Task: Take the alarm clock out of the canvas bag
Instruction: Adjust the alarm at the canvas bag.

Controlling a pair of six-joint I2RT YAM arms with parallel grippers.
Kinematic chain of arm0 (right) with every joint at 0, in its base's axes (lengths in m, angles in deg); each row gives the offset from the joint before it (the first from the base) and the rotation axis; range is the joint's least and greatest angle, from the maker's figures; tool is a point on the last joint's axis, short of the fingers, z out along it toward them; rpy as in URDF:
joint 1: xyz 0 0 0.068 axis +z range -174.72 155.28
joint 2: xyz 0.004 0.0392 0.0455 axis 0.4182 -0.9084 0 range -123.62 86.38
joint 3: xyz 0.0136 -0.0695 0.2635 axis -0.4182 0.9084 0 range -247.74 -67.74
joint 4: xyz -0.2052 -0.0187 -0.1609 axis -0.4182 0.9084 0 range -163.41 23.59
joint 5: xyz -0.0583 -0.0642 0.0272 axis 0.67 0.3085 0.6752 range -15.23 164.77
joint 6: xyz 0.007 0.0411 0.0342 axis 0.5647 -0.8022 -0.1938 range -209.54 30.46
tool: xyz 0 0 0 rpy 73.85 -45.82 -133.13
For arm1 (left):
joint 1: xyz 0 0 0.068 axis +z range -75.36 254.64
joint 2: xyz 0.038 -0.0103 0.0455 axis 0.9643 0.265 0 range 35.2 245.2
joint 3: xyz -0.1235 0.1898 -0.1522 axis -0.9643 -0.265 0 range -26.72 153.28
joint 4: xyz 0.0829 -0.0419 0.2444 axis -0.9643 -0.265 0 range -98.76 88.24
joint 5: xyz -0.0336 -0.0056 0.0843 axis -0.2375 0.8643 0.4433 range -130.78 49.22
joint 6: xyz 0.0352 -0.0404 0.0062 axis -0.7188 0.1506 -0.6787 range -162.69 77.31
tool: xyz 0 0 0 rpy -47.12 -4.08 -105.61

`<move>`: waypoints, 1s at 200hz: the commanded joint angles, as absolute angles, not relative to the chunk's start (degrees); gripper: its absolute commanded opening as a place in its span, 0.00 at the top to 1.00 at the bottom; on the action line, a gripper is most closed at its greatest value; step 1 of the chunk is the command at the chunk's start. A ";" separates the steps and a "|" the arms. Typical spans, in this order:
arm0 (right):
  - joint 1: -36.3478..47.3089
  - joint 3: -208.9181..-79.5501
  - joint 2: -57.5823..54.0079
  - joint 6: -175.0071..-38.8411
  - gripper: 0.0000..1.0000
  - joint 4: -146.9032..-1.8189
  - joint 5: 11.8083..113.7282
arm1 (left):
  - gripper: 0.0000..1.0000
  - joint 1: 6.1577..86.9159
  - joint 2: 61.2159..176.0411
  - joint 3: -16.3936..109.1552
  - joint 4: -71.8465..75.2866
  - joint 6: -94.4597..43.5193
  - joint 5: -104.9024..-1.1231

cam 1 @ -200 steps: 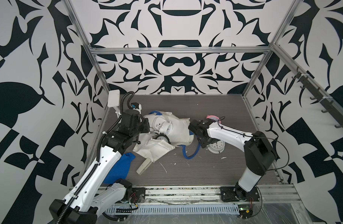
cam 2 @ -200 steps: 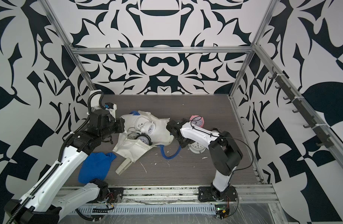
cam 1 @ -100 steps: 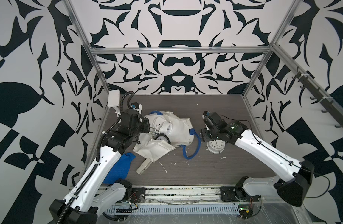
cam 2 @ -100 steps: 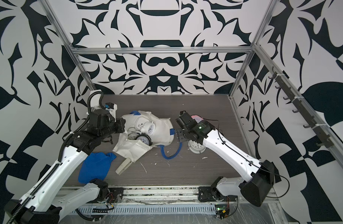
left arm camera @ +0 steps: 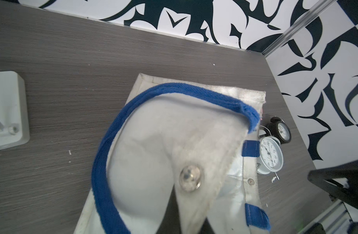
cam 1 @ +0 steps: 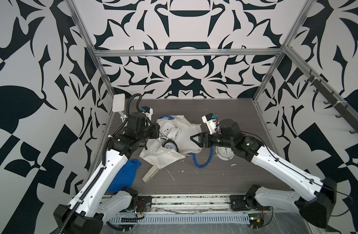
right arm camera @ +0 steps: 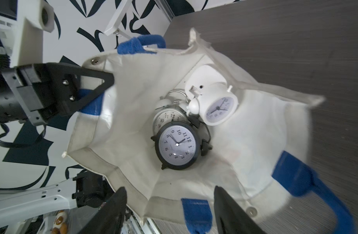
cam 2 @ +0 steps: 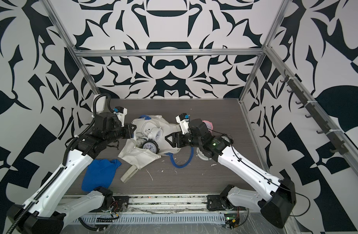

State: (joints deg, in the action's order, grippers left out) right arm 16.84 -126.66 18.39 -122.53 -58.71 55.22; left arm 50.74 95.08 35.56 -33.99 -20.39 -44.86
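Observation:
The off-white canvas bag (cam 1: 186,131) lies in the middle of the table with its mouth held wide, seen also in a top view (cam 2: 168,129). Inside it lie a black-rimmed alarm clock (right arm camera: 177,144) (cam 1: 170,145), a white alarm clock (right arm camera: 218,106) and a cream one (right arm camera: 166,118) half hidden behind them. My left gripper (cam 1: 156,131) is shut on the bag's left rim (right arm camera: 107,81). My right gripper (right arm camera: 169,188) (cam 1: 194,139) is open, its fingers on either side of the right rim and its blue patch (right arm camera: 196,212). In the left wrist view, canvas hides the jaws.
Outside the bag, a white clock (cam 1: 224,153) lies face up under my right wrist, with a small black clock (left arm camera: 281,130) and a pink thing (cam 2: 207,124) beyond it. A blue cloth (cam 1: 125,174) and a beige block (cam 1: 149,173) lie at the front left. A white box (cam 1: 118,103) stands at the back left.
My right gripper has swung left to the bag's right rim and its jaws have narrowed somewhat. The left gripper and the bag have shifted slightly to the right.

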 commanded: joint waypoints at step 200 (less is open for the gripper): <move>29.60 -147.80 -9.42 -118.71 0.39 -41.18 87.44 | 1.00 50.77 92.75 33.93 -24.38 -29.95 -61.15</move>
